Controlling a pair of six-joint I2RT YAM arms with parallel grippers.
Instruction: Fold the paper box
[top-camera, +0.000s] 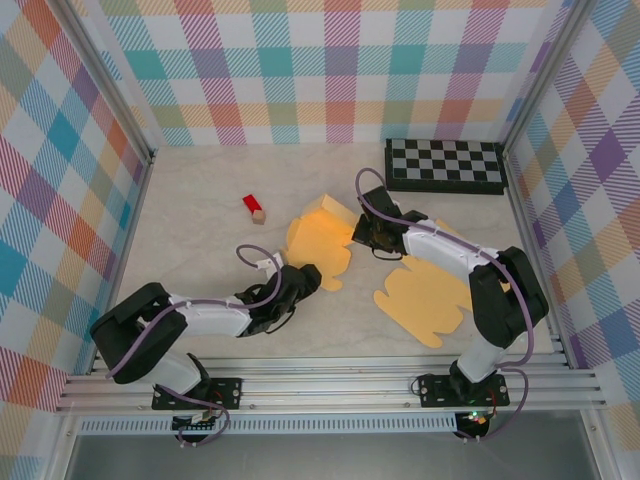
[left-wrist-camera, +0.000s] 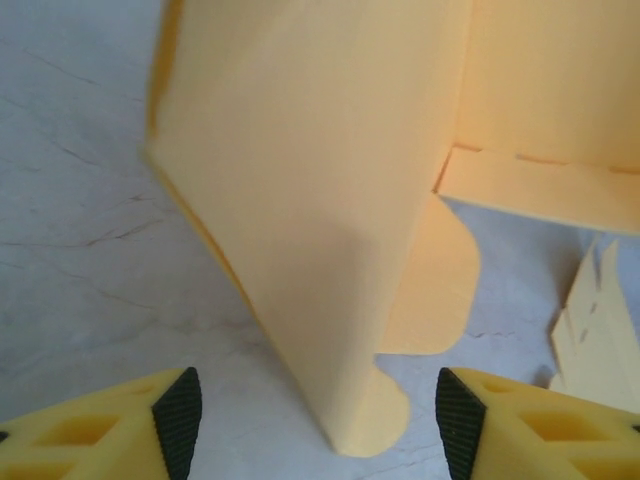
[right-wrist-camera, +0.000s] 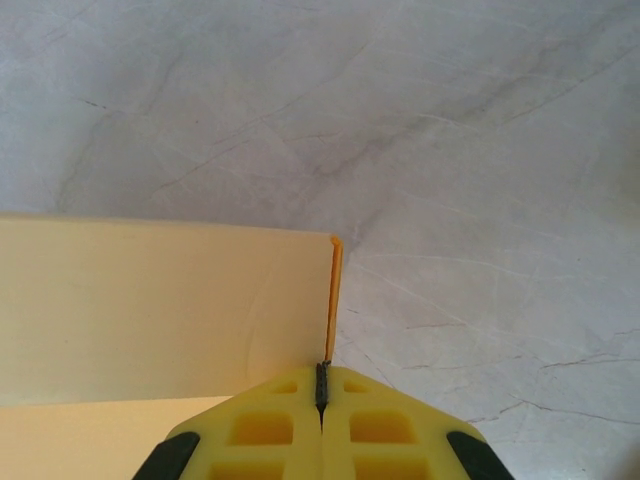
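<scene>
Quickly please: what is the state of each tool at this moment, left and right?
Left tool: open, holding nothing; a flap of the paper box is just ahead.
Right tool: closed on a thin upright edge of the paper box.

Plaid walls (top-camera: 60, 180), pale marbled tabletop (top-camera: 200, 190)

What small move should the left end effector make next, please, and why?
Probably close the left end effector on the raised flap of the paper box: its open fingers flank the flap's lower corner, while the right end effector is already shut on an upright panel edge.
</scene>
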